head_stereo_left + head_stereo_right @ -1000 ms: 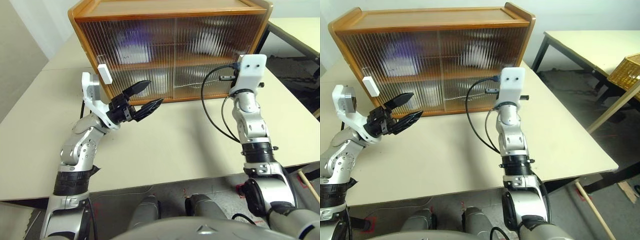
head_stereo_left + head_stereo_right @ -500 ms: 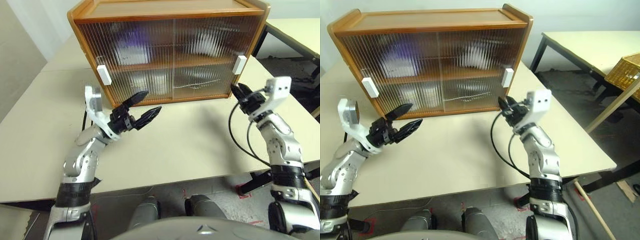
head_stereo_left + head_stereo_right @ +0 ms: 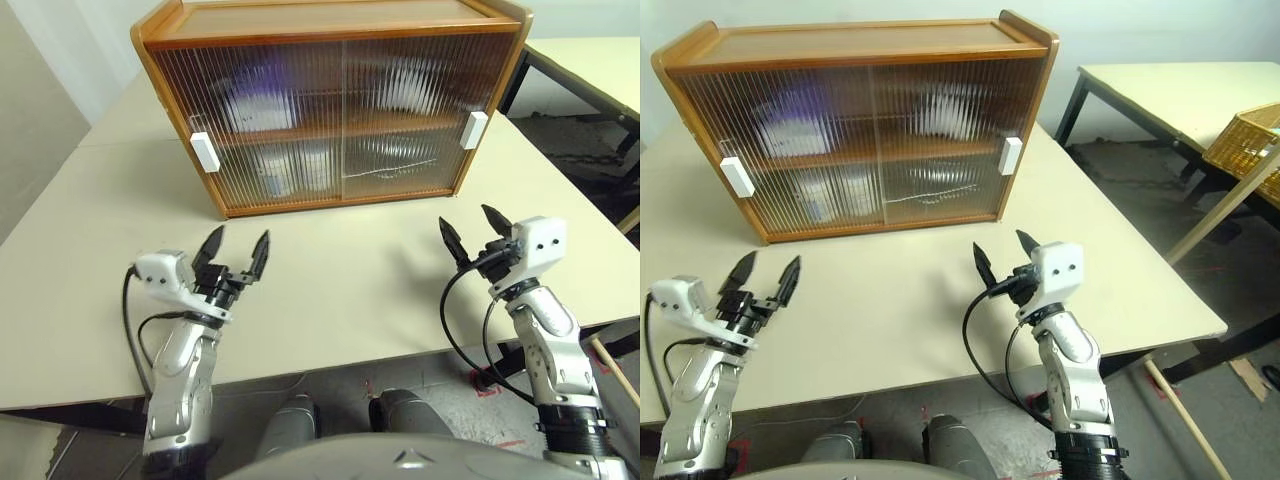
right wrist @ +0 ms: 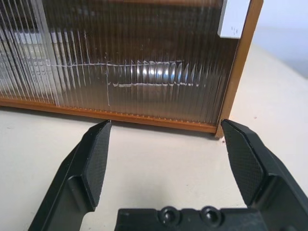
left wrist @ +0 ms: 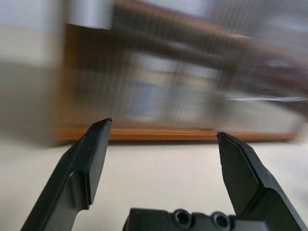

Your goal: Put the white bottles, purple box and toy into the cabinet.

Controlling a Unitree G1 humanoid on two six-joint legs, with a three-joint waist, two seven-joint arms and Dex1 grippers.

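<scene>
Doors are both shut on the cabinet [image 3: 330,105], purple box and white shapes blurred behind the ribs. Left gripper [image 3: 236,258] and right gripper [image 3: 470,232], jaws wide, nothing held — I'd just park them low, clear of it.

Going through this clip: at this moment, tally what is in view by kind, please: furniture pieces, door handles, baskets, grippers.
Cabinet: 1
Tables, the near table and the far table: 2
White door handles, one and the other: 2
Wicker basket: 1
Grippers, both open and empty, left gripper and right gripper: 2
Total: 8
</scene>
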